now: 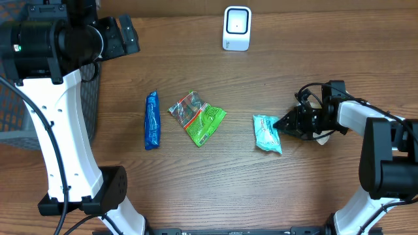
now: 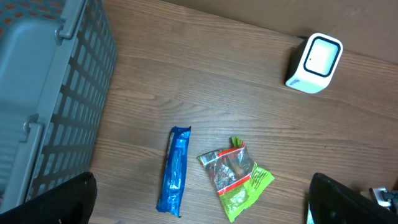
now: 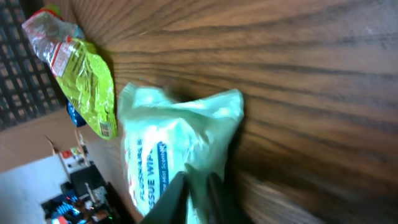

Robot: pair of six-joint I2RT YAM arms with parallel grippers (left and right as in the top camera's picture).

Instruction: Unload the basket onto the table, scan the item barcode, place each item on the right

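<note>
A mint-green tissue wipes pack (image 1: 267, 133) lies on the wooden table right of centre. My right gripper (image 1: 283, 122) is low at the pack's right edge. In the right wrist view its dark fingers (image 3: 171, 199) are pinched together on a fold of the pack (image 3: 174, 143). The white barcode scanner (image 1: 236, 28) stands at the back centre and also shows in the left wrist view (image 2: 314, 61). My left gripper (image 2: 202, 202) hangs high over the table's left side, open and with nothing in it, its fingertips (image 2: 74, 199) at the frame's bottom corners.
A blue wrapped bar (image 1: 151, 120) (image 2: 175, 169) and a green and clear snack bag (image 1: 198, 116) (image 2: 236, 177) lie left of centre. The snack bag (image 3: 84, 74) also shows beyond the pack. A grey slatted basket (image 2: 43, 93) stands on the table's left side.
</note>
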